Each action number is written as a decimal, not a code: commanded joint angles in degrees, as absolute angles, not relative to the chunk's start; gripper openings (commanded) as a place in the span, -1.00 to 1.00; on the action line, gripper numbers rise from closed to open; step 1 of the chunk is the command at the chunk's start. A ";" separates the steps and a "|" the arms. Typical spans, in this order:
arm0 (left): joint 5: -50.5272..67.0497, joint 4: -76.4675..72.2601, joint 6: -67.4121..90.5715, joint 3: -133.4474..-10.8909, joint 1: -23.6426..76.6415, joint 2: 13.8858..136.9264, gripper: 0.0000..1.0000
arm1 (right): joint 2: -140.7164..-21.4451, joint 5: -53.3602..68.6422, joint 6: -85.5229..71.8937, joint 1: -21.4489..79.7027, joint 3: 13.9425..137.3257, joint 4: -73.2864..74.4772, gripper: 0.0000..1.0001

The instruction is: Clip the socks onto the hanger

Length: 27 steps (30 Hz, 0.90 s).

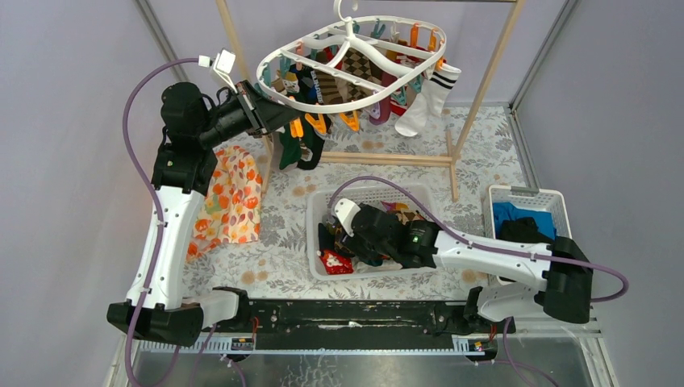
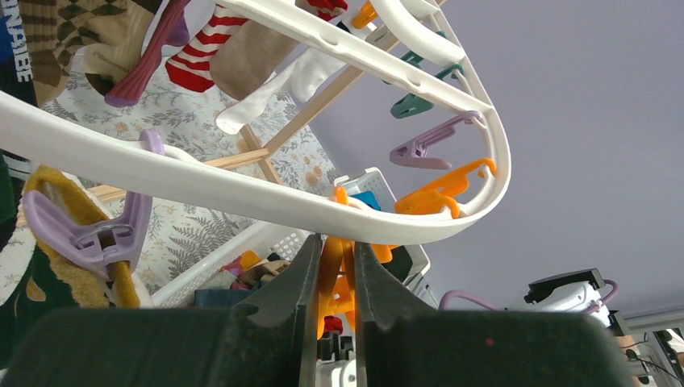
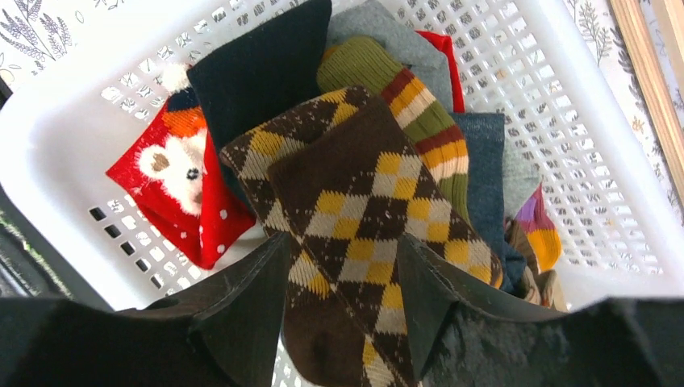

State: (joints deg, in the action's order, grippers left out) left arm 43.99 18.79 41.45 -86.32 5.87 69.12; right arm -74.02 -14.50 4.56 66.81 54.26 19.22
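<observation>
L fingers (image 2: pixel 292 302) pinch orange clip (image 2: pixel 335 278); R fingers (image 3: pixel 246 302) straddle argyle sock (image 3: pixel 363 201).

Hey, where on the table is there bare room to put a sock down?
Bare tablecloth lies between the orange floral cloth and the sock basket, and between that basket and the basket of blue clothes. Crowded: inside the sock basket, where the right gripper sits, and under the hanger.
</observation>
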 commanded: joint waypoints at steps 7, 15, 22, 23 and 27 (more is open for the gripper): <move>45.46 16.62 41.57 -86.62 4.92 68.21 -0.88 | -77.91 -17.73 8.47 67.59 54.20 9.98 0.16; 45.76 17.39 41.19 -87.39 4.50 68.29 -0.88 | -79.19 -15.90 8.33 67.59 51.70 9.22 0.22; 45.79 17.34 41.40 -87.41 4.37 68.12 -0.88 | -80.65 -17.97 8.45 67.59 51.10 8.86 -0.05; 45.80 17.32 41.35 -87.33 4.39 68.10 -0.88 | -80.43 -18.58 8.30 67.59 50.87 8.50 -0.25; 45.85 17.61 41.13 -87.56 4.37 68.16 -0.88 | -77.09 -19.19 7.24 67.59 49.97 6.60 -0.85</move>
State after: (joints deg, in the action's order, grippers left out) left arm 44.64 18.83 41.43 -86.32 4.97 69.12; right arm -80.60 -16.88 7.86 67.05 50.57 10.24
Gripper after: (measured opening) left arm 0.197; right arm 0.178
